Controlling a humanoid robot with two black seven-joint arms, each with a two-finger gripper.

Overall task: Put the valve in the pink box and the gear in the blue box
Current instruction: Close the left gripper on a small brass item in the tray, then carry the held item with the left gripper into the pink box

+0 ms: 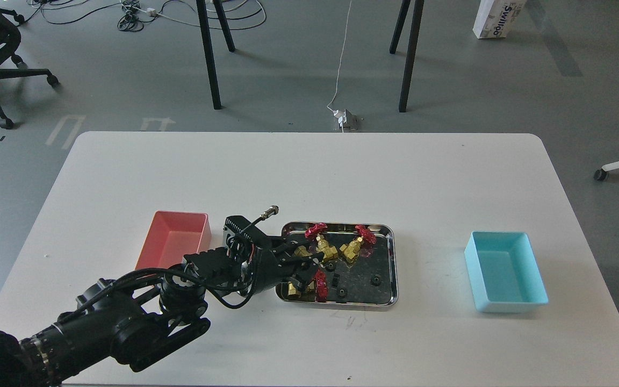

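Note:
The shiny steel tray [390,269] holds several brass valves with red handwheels and several tiny black gears. One valve [315,285] lies in the tray's front left corner. My left gripper [309,270] reaches in from the left just above that valve, its dark fingers closing on it. Two more valves [326,247] [355,246] lie at the back of the tray, and another [301,250] is partly hidden by my fingers. Gears [375,280] [342,293] [331,266] lie on the tray floor. The pink box [175,239] stands left of the tray, the blue box [505,271] far right. Both are empty.
The white table [309,177] carries only the tray and two boxes. My left forearm [127,322] crosses the front left part, beside the pink box. Chair and table legs and cables are on the floor behind.

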